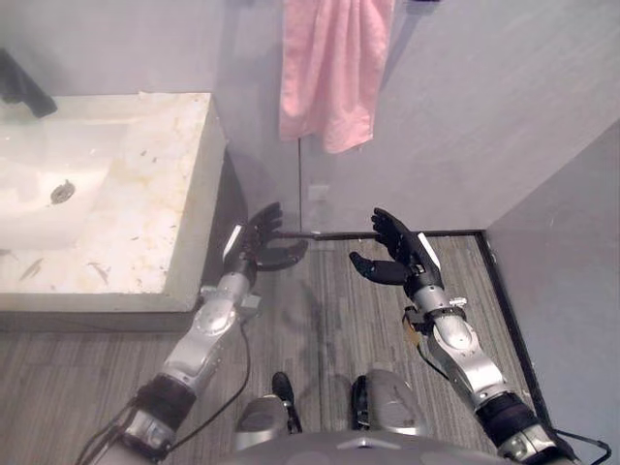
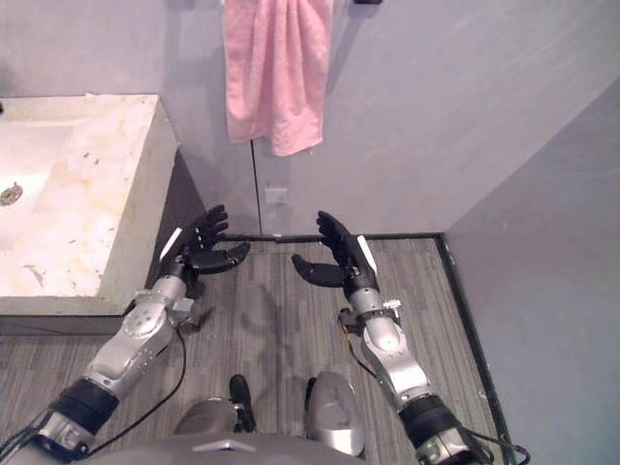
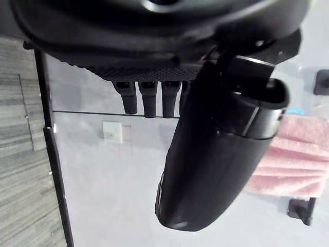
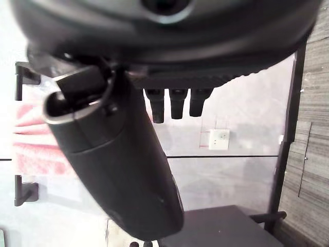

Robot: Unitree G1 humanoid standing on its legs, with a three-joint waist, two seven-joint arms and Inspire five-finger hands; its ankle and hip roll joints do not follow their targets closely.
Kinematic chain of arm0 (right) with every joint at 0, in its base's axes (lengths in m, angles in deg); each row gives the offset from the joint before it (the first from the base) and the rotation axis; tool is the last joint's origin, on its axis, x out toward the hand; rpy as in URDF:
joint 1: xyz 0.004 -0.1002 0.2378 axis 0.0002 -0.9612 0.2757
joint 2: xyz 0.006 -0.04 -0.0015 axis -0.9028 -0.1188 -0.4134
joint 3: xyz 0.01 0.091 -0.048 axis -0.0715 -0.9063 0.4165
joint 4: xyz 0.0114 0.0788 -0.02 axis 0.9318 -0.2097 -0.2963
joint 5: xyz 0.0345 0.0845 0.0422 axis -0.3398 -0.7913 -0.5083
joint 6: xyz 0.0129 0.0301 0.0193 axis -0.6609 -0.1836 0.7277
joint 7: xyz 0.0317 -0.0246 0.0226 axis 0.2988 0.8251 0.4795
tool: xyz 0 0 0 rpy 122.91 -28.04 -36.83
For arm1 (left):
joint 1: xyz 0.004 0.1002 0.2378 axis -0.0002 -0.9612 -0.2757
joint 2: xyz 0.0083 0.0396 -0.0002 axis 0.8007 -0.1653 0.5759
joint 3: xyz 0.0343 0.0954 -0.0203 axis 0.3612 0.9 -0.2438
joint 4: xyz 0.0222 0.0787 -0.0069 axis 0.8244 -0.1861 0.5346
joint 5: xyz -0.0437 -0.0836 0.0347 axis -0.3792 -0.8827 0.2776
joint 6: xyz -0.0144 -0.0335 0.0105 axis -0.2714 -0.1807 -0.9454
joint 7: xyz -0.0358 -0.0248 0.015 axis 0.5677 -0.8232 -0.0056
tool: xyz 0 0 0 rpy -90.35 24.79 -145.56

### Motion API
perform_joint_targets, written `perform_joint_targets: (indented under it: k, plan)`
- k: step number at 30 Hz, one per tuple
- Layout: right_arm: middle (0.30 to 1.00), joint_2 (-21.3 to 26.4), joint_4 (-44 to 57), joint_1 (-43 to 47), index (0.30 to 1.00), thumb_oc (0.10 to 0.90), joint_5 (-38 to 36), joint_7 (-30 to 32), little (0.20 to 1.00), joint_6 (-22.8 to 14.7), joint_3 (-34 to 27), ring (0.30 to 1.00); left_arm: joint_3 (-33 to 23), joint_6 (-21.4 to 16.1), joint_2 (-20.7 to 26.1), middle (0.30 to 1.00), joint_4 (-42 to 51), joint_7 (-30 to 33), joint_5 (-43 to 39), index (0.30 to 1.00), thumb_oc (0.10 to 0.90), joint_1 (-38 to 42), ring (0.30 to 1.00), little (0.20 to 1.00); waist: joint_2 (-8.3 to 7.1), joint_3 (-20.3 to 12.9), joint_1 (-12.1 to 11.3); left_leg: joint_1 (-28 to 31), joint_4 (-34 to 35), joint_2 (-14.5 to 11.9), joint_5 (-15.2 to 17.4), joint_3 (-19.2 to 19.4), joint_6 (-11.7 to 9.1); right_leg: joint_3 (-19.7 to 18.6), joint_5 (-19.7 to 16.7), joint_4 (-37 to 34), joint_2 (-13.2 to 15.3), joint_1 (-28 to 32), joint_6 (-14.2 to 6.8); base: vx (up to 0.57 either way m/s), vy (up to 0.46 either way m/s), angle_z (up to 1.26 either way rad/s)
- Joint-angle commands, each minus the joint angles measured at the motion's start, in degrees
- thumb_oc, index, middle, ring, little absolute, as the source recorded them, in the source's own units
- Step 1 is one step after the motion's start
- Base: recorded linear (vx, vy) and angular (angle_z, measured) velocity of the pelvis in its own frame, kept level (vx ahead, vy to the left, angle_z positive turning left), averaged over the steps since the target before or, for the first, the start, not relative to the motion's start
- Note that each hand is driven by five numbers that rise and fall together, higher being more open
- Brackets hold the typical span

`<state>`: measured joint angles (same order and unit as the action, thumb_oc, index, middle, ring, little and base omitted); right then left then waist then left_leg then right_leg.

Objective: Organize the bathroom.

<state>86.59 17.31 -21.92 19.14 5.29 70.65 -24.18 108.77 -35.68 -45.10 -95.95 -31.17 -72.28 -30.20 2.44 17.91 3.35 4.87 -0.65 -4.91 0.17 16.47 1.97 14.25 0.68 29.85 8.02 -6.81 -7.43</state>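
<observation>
Both hands empty w/ fingers relaxed open: left hand (image 1: 260, 244) by the sink (image 1: 184, 174) corner, right hand (image 1: 395, 254) over the floor. Pink towel (image 1: 329, 68) hangs on the wall above, well apart from both. Likely next: raise arms and grip its lower edge evenly so it doesn't slip off.

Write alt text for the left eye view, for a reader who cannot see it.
Two dark robot hands, the left hand and right hand, are held open and empty above a grey wood-look plank floor, facing a grey wall. A pink fabric towel hangs on the wall above them, and a pale stone washbasin counter stands to the left.
</observation>
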Motion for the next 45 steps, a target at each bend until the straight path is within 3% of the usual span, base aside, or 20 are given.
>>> perform_joint_targets:
  k: [1, 2, 5, 12, 14, 16, 17, 19, 21, 25, 29, 30, 34, 41, 45]
  plan:
    - [0.9, -0.19, 7.0, 1.22, 0.9, 0.8, 1.37, 2.41, 0.9, -9.84, -2.11, 0.9, 0.37, -7.7, 0.04, 0.9, 5.18, -0.98, 2.95, 0.9, 0.8, 2.34, 0.9, 0.9, -0.57, -6.21, 0.81, -2.04, 2.66, 3.77, -1.11, -4.19, -2.2, 2.37, 3.29, -19.17, -0.84, 4.34, -2.04, 0.15, -0.132, -0.29]
    - [0.9, -0.09, 7.48, 0.96, 0.9, 0.8, 0.44, 3.14, 0.9, -10.3, -2.73, 0.9, 0.53, -7.68, 0.13, 0.9, 5.83, -1.27, 2.49, 0.9, 0.8, 2.17, 0.9, 0.9, -1.12, -6.04, 1.2, -1.78, 3.16, 4.42, -0.68, -4.51, -2.25, 1.08, 1.23, -23.65, -1.74, 4.59, -2.32, 0.14, -0.108, -0.31]
    - [0.9, 0.51, 8.04, 0.4, 0.9, 0.8, 0.57, 5.33, 0.9, -10.87, -4.72, 0.9, 0.42, -6.9, 0.57, 0.9, 6.68, -2.94, 2.08, 0.9, 0.8, 1.25, 0.9, 0.9, -1.23, -6.02, 1.83, -1.9, 4.93, 5.15, -1.49, -6.65, -1.7, -2.89, -0.24, -25.89, -3.72, 4.82, -1.97, 0.18, -0.135, 0.25]
    - [0.9, 0.68, 6.47, 0.59, 0.9, 0.8, 0.29, 3.66, 0.9, -9.38, -5.33, 0.9, -0.8, -6.61, 1.71, 0.9, 7.67, -5.09, 1.76, 0.9, 0.8, -1.85, 0.9, 0.9, -1.66, -7.07, 0.42, -1.77, 5.12, 4.45, -0.94, -4.69, -2.09, -0.05, -1.33, -30.63, -4.44, 6.63, -1.44, 0.18, -0.223, 0.0]
    - [0.9, 1.25, 6.04, 0.53, 0.9, 0.8, 0.56, 3.61, 0.9, -9.25, -5.18, 0.9, -1.17, -6.4, 1.52, 0.9, 7.24, -6.03, 1.74, 0.9, 0.8, -1.99, 0.9, 0.9, -2.01, -7.11, 0.34, -3.06, 1.69, 4.77, 0.21, -4.95, -2.3, -0.76, -0.93, -30.37, -5.09, 6.81, -0.59, 0.15, -0.247, -0.13]
    - [0.9, 1.99, 6.5, 0.63, 0.9, 0.8, -0.67, 2.75, 0.9, -9.43, -4.92, 0.9, -1.67, -7.5, 1.98, 0.9, 7.48, -8.3, 0.47, 0.9, 0.8, -2.51, 0.9, 0.9, -2.72, -6.71, -0.08, -6.77, -7.46, 6.62, 3.31, -5.72, -2.74, -1.96, 0.54, -28.58, -5.14, 6.97, 0.8, 0.15, -0.191, 0.14]
    - [0.9, 2.91, 6.76, 0.33, 0.9, 0.8, 0.14, 3.35, 0.9, -8.63, -4.78, 0.9, -1.94, -8.33, 2.2, 0.9, 7.41, -9.5, 0.73, 0.9, 0.8, -2.95, 0.9, 0.9, -2.71, -6.01, -0.34, -10.58, -12.55, 6.14, 3.32, -5.16, -3.42, -1.96, 1.81, -26.98, -5.35, 7.42, 1.71, 0.16, -0.106, 0.22]
    - [0.9, 3.15, 6.39, 0.51, 0.9, 0.8, -0.73, 3.88, 0.9, -8.46, -4.54, 0.9, -1.79, -8.4, 2.48, 0.9, 7.3, -10.74, 0.37, 0.9, 0.8, -2.72, 0.9, 0.9, -2.42, -5.54, -0.07, -10.78, -11.02, 4.8, 3.15, -3.76, -3.28, -1.77, 2.3, -26.63, -5.67, 8.1, 1.92, 0.23, -0.051, 0.22]
    - [0.9, 2.35, 5.98, -1.11, 0.9, 0.8, -1.55, 1.6, 0.9, -9.71, -5.4, 0.9, -1.75, -8.41, 2.58, 0.9, 7.78, -12.71, -0.85, 0.9, 0.8, -3.64, 0.9, 0.9, -1.2, -5.53, 1.25, -8.12, -1.65, 1.45, -2.23, -1.9, -4.1, -1.18, 3.1, -27.03, -7.08, 9.85, 1.72, 0.33, 0.011, 0.35]
    - [0.9, 2.82, 6.05, -3.63, 0.9, 0.8, -0.38, -1.93, 0.9, -10.99, -5.1, 0.9, -0.68, -7.38, 2.58, 0.9, 9.15, -11.55, -1.6, 0.9, 0.8, -3.37, 0.9, 0.9, -0.03, -5.43, 2.57, -9.14, 4.97, -2.12, -9.1, -1.12, -5.82, 0.07, 4.77, -28.41, -8.36, 12.08, 1.66, 0.29, 0.035, 0.27]
    - [0.9, 2.78, 5.25, -3.04, 0.9, 0.8, 0.14, -2.17, 0.9, -11.53, -3.95, 0.9, -0.02, -7.26, 2.59, 0.9, 8.39, -11.84, -1.4, 0.9, 0.8, -3.09, 0.9, 0.9, 0.16, -5.6, 2.28, -9.42, 4.51, -3.0, -9.34, -0.53, -6.06, 0.63, 6.84, -26.96, -8.66, 12.65, 1.88, 0.33, 0.106, -0.03]
    - [0.9, 2.81, 5.34, -2.58, 0.9, 0.8, 0.0, -1.57, 0.9, -11.02, -3.34, 0.9, 0.04, -7.12, 2.73, 0.9, 8.4, -12.25, -1.36, 0.9, 0.8, -3.26, 0.9, 0.9, 0.32, -5.9, 2.04, -9.14, 4.14, -2.55, -7.7, -0.07, -5.39, 0.49, 8.18, -24.81, -8.64, 12.46, 1.89, 0.24, 0.142, -0.15]
    - [0.9, 2.96, 5.98, -2.54, 0.9, 0.8, -0.91, 1.3, 0.9, -9.74, -3.48, 0.9, -0.18, -5.93, 3.28, 0.9, 7.98, -13.12, -1.66, 0.9, 0.8, -3.79, 0.9, 0.9, 0.68, -6.42, 1.5, -9.68, 2.46, -1.67, -6.99, 0.33, -4.5, -0.3, 11.75, -19.55, -8.09, 11.9, 1.05, 0.33, 0.183, -0.27]
    - [0.9, 1.85, 5.92, -4.74, 0.9, 0.8, -3.21, 0.15, 0.9, -11.0, -5.45, 0.9, 0.61, -5.71, 4.21, 0.9, 5.96, -11.35, -1.15, 0.9, 0.8, -3.12, 0.9, 0.9, 0.45, -6.73, 1.82, -6.83, 4.49, 0.15, -5.18, -0.9, -2.02, -0.51, 9.49, -8.92, -4.24, 6.93, -2.35, 0.19, 0.099, -0.24]
    - [0.9, 1.26, 5.01, -5.03, 0.9, 0.8, -2.17, 1.11, 0.9, -11.54, -5.44, 0.9, 0.71, -4.15, 3.74, 0.9, 5.14, -9.42, -1.77, 0.9, 0.8, -1.99, 0.9, 0.9, -0.12, -7.5, 1.58, -7.57, 4.55, 1.16, -5.47, -2.75, -1.99, -1.34, 9.97, -12.88, -5.14, 8.58, -1.89, 0.06, -0.062, 0.04]
